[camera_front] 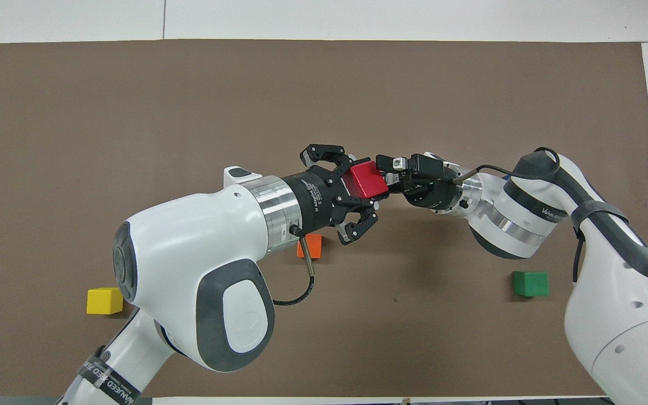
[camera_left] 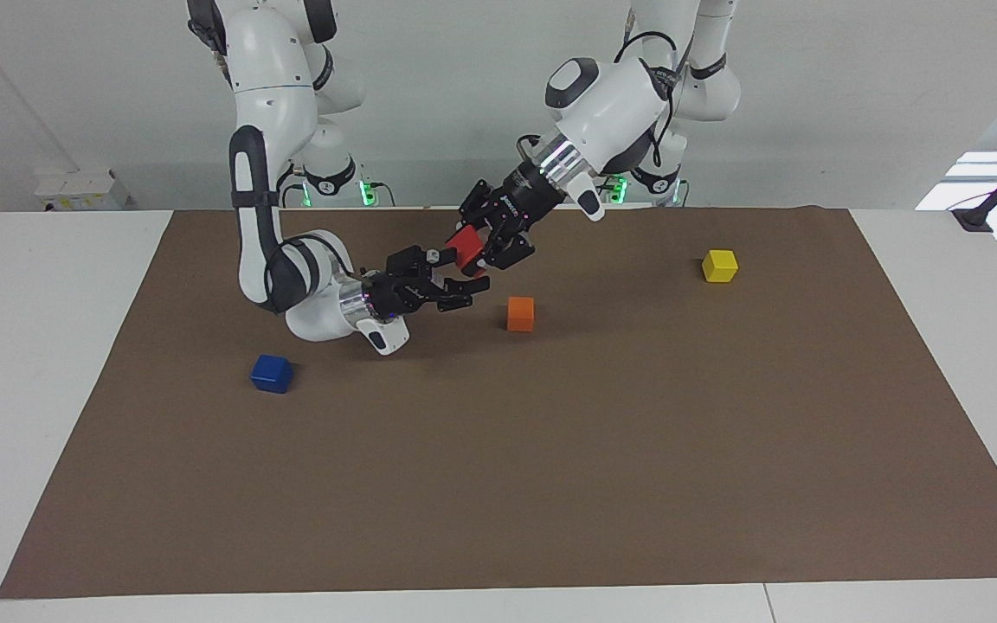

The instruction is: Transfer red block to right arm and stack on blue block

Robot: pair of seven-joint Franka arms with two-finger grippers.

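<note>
Red block (camera_left: 466,245) hangs in the air over the brown mat (camera_left: 550,484), up above the orange cube (camera_left: 520,313) and clear of it. Starting with the biggest things: the bench (camera_left: 40,363) carries that mat, and both white arms lean in over it until their hands meet at the red block. The left gripper (camera_left: 485,245) has its jaws closed tight on the block. The right gripper (camera_left: 457,272) reaches in from the opposite direction with its jaws spread around the block's free end; whether they touch it I cannot tell. Measured from the orange cube, the blue block (camera_left: 272,373) lies toward the right arm's end and farther from the robots. The yellow cube (camera_left: 719,266) sits toward the left arm's end, the green cube (camera_front: 531,283) toward the right arm's.
</note>
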